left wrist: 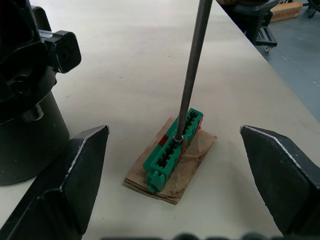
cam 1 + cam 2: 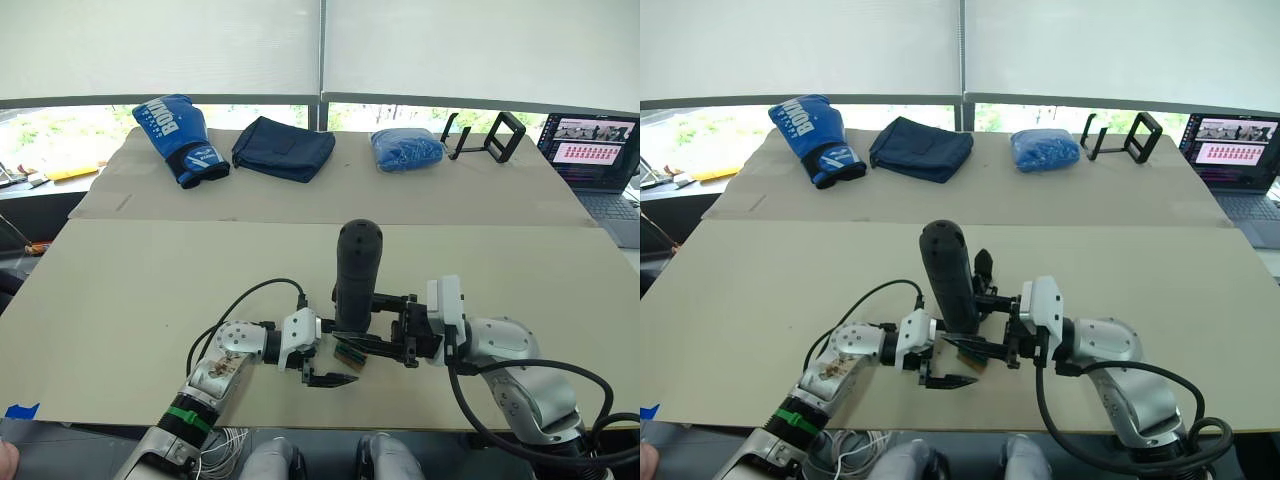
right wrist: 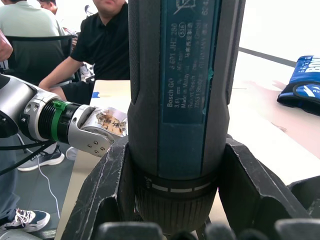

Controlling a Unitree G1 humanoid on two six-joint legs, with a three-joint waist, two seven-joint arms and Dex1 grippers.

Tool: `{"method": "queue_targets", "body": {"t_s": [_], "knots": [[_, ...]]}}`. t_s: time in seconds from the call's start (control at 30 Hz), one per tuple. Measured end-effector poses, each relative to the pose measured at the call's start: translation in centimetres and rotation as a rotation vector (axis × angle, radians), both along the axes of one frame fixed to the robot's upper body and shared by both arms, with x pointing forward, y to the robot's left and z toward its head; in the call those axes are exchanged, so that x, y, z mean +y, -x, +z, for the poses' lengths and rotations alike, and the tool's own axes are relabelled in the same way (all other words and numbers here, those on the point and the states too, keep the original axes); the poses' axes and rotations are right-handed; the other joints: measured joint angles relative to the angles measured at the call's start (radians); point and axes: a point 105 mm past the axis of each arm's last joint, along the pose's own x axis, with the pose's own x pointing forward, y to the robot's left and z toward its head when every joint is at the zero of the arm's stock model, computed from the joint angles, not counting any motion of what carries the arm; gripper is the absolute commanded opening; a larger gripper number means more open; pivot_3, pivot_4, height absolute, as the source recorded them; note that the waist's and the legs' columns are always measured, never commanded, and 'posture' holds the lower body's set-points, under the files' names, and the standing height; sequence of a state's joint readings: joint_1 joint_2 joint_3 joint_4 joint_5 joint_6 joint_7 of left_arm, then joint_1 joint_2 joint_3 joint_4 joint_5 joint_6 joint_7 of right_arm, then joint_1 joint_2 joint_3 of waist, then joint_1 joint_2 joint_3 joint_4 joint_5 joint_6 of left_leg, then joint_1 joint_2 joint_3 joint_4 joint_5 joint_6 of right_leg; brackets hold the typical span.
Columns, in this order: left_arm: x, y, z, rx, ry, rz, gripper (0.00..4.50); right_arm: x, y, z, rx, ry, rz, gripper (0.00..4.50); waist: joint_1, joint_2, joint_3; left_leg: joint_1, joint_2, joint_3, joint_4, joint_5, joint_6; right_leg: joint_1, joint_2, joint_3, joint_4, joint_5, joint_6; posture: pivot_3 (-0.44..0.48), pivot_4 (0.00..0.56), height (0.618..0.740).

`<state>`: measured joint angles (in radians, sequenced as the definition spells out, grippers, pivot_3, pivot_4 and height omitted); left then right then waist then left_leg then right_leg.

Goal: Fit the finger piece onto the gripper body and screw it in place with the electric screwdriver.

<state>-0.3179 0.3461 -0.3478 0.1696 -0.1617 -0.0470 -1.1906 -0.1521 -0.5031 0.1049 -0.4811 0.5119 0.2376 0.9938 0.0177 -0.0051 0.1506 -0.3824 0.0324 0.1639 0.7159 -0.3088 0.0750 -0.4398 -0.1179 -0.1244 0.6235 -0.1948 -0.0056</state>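
My right gripper (image 2: 368,322) is shut around the lower body of the electric screwdriver (image 2: 356,272), holding it upright in the middle of the table; the right wrist view has its fingers (image 3: 107,185) clamped on the barrel. The thin metal bit (image 1: 192,70) points down into a green slotted block (image 1: 172,152) lying on a scrap of brown card. Straddling that block, my left gripper (image 2: 335,362) stands open and touches nothing. The gripper body (image 1: 27,125), a black stubby base with a mechanism on top, stands just beside the block, behind the screwdriver (image 2: 983,268). The finger piece is hidden.
Along the far table lie a blue boxing glove (image 2: 180,135), a dark blue cloth bag (image 2: 283,147), a blue plastic bundle (image 2: 407,149) and a black stand (image 2: 485,135). A laptop (image 2: 595,150) sits at far right. People (image 3: 107,35) sit off to my left.
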Motion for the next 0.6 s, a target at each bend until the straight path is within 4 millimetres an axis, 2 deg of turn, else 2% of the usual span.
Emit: {"method": "queue_targets", "body": {"t_s": [0.6], "knots": [[-0.04, 0.00, 0.00, 0.002, 0.001, 0.001, 4.44, -0.16, -0.03, -0.08, -0.003, 0.020, -0.009, 1.91, 0.000, 0.000, 0.000, 0.000, 0.000, 0.000, 0.000, 0.000, 0.000, 0.000, -0.001, 0.000, 0.000, 0.000, 0.000, 0.000, 0.150, 0.740]]}}
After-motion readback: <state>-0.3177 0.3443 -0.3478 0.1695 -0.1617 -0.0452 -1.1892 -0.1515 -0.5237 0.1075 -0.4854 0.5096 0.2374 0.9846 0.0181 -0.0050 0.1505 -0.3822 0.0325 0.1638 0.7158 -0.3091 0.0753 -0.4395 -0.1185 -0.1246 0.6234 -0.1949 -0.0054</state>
